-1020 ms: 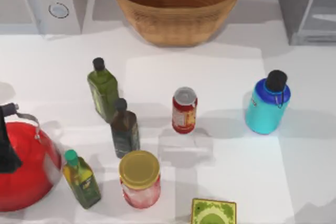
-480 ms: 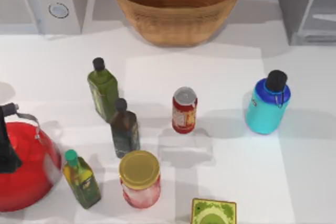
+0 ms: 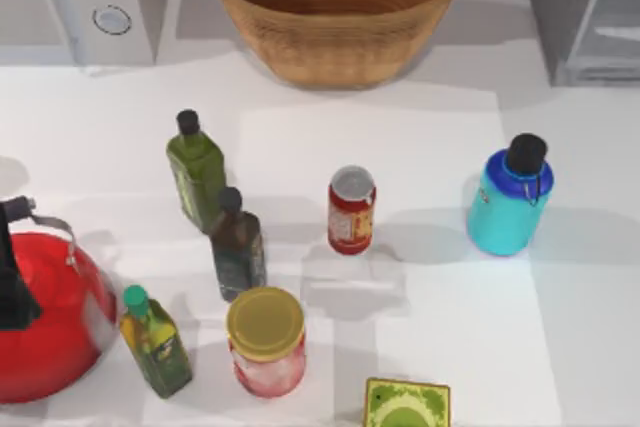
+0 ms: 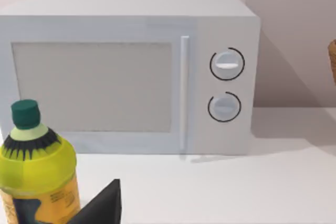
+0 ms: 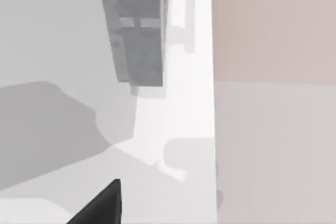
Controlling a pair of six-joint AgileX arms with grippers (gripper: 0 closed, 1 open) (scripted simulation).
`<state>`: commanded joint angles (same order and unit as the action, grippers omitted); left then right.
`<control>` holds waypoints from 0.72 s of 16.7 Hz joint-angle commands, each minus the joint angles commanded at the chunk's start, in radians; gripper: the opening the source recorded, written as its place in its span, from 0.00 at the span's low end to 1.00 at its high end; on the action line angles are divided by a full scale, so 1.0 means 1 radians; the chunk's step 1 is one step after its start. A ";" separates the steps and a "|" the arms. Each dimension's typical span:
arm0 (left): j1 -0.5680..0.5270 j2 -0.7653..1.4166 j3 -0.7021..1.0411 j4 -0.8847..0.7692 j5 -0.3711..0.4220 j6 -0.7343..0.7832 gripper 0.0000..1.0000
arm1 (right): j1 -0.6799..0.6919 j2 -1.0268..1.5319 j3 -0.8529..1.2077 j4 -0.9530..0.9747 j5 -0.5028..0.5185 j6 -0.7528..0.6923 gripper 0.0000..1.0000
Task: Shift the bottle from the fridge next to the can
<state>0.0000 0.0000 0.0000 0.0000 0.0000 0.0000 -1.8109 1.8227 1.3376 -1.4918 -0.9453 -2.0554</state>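
**Operator:** Bottle (image 3: 509,203) first: I see the cyan water bottle upright on the table, right of centre, in front of the grey fridge (image 3: 580,12) at the back right corner and apart from it. The red can (image 3: 351,210) stands well to its left, with bare tabletop between them.

**Observer:** And further left?

**Operator:** From the left edge: a red kettle (image 3: 45,317), the white microwave (image 3: 80,2) at the back left, then a small green-capped oil bottle (image 3: 156,342), a taller green oil bottle (image 3: 196,173), a dark glass bottle (image 3: 237,245), and a yellow-lidded jar (image 3: 266,341). A wicker basket (image 3: 336,9) sits at the back centre.

**Observer:** The arms' pose?

**Operator:** My left gripper (image 4: 102,208) shows one dark fingertip, aimed at the microwave, beside the small oil bottle. My right gripper (image 5: 100,205) likewise shows a dark tip, facing the fridge. I cannot tell whether either is open or closed.
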 joint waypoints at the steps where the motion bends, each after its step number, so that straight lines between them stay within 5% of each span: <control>1: 0.000 0.000 0.000 0.000 0.000 0.000 1.00 | 0.004 -0.003 -0.003 -0.001 0.002 0.001 1.00; 6: 0.000 0.000 0.000 0.000 0.000 0.000 1.00 | 0.071 0.003 -0.005 0.092 0.008 0.108 1.00; 12: 0.000 0.000 0.000 0.000 0.000 0.000 1.00 | 0.332 0.014 -0.014 0.446 0.063 0.543 1.00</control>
<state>0.0000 0.0000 0.0000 0.0000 0.0000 0.0000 -1.4792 1.8371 1.3237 -1.0462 -0.8819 -1.5129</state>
